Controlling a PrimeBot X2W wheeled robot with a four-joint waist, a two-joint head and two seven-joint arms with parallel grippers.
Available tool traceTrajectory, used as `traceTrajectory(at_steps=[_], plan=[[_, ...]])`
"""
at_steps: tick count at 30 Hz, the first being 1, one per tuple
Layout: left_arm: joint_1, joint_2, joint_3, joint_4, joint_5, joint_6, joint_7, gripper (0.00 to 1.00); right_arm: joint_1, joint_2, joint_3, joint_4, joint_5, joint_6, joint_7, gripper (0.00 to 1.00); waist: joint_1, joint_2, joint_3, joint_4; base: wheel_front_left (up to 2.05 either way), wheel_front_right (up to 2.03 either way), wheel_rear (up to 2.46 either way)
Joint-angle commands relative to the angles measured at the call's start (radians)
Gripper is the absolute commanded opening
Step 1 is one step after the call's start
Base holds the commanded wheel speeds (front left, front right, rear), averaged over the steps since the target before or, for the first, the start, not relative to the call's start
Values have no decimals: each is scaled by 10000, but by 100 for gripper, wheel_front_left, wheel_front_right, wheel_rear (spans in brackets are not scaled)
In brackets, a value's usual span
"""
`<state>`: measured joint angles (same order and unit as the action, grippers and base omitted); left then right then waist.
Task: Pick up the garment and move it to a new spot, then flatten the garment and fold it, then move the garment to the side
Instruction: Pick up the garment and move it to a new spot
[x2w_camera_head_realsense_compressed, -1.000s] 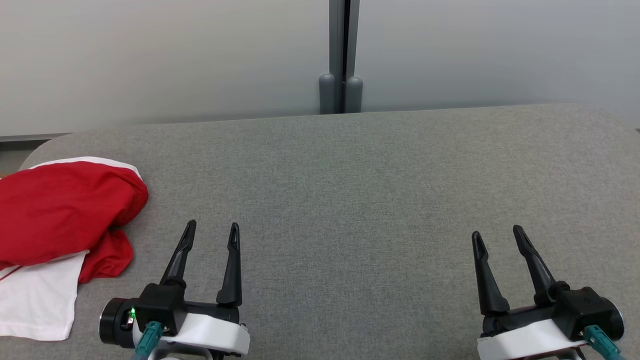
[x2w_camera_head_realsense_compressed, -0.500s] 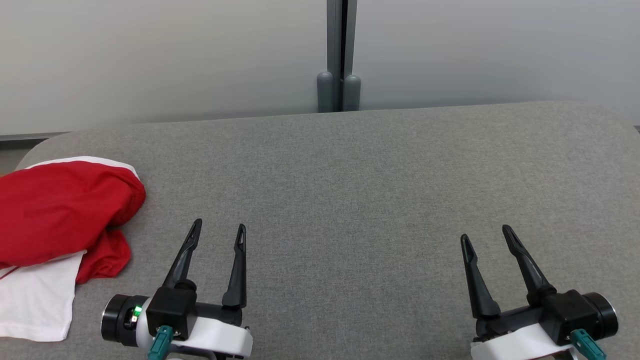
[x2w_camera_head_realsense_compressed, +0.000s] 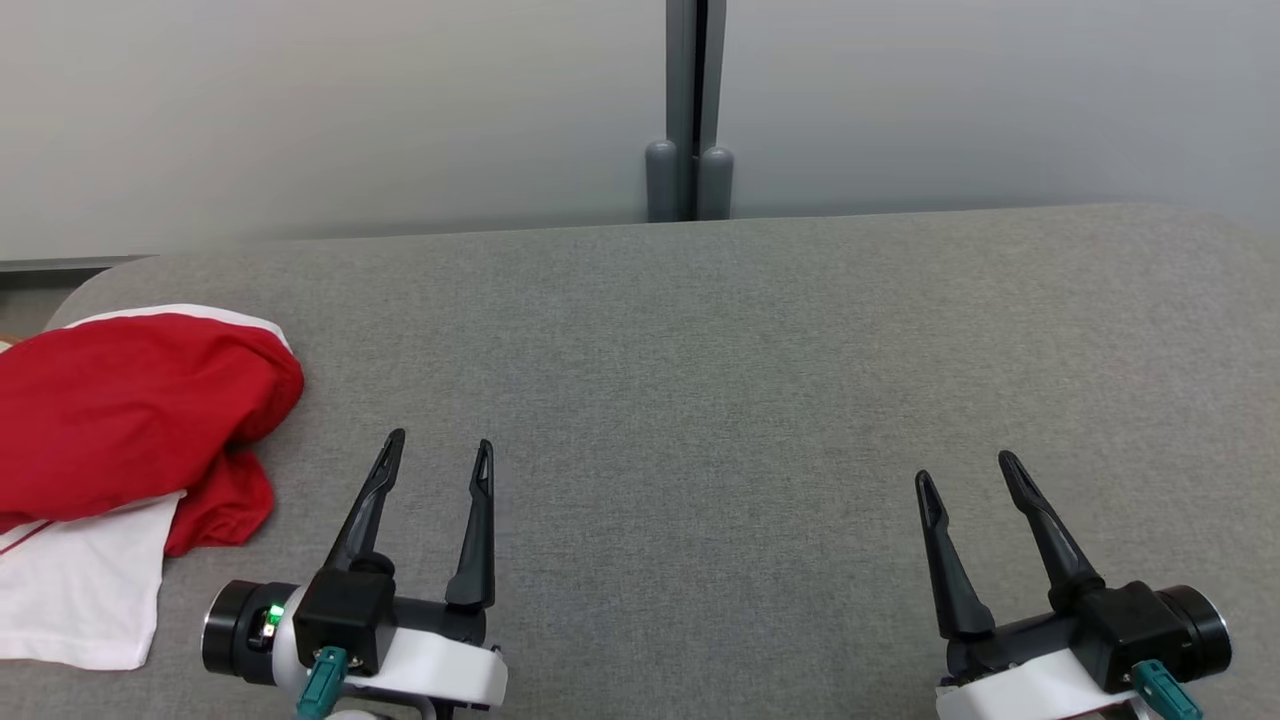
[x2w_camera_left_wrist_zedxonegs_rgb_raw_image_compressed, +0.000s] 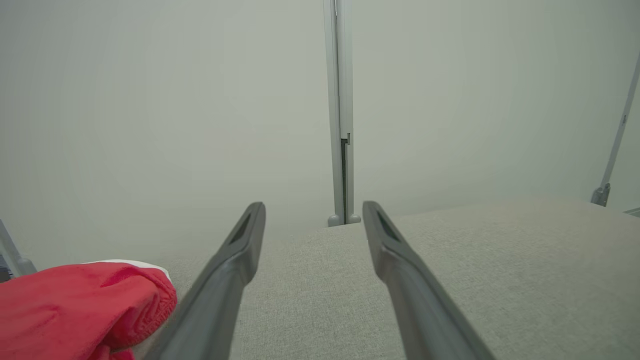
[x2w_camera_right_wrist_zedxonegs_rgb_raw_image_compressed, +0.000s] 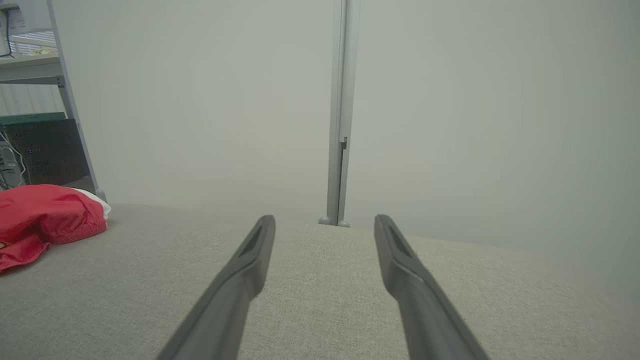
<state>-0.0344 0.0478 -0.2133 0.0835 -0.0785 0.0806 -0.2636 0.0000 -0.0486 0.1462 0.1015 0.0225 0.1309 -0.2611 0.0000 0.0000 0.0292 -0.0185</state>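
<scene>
A red and white garment (x2w_camera_head_realsense_compressed: 120, 430) lies bunched at the far left of the grey padded table (x2w_camera_head_realsense_compressed: 700, 350), partly cut off by the view's edge. It also shows in the left wrist view as a red heap (x2w_camera_left_wrist_zedxonegs_rgb_raw_image_compressed: 75, 310) and at the left of the right wrist view (x2w_camera_right_wrist_zedxonegs_rgb_raw_image_compressed: 45, 215). My left gripper (x2w_camera_head_realsense_compressed: 438, 448) hovers open just right of the garment, a short gap apart from it, holding nothing. My right gripper (x2w_camera_head_realsense_compressed: 965, 468) stands open near the table's front right, far from the garment, also holding nothing.
A pale partition wall with a grey vertical post (x2w_camera_head_realsense_compressed: 690, 110) rises behind the table's far edge. A metal shelf frame (x2w_camera_right_wrist_zedxonegs_rgb_raw_image_compressed: 65, 95) with dark equipment stands beyond the table's left end. The table's left corner (x2w_camera_head_realsense_compressed: 90, 290) is rounded.
The head camera has shifted slightly, so the whole picture moved a little. My right gripper crept slightly inward and both stay open. The garment lies as before.
</scene>
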Motion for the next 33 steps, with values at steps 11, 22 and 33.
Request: traceTrajectory(at_steps=[11,22,33], plan=[[49,37,169,-389,-724,113,-10,100,155,-33,24,-49,-98,-3,-61,100,0,0,225,2035,0,0,0],[305,45,330,66,-461,1034,-12,100,276,-28,22,22,11,-3,-61,100,0,0,72,3921,0,0,0],[416,48,246,89,-171,868,-12,100,391,-33,3,74,-13,-3,-61,100,0,0,2,4930,0,0,0]])
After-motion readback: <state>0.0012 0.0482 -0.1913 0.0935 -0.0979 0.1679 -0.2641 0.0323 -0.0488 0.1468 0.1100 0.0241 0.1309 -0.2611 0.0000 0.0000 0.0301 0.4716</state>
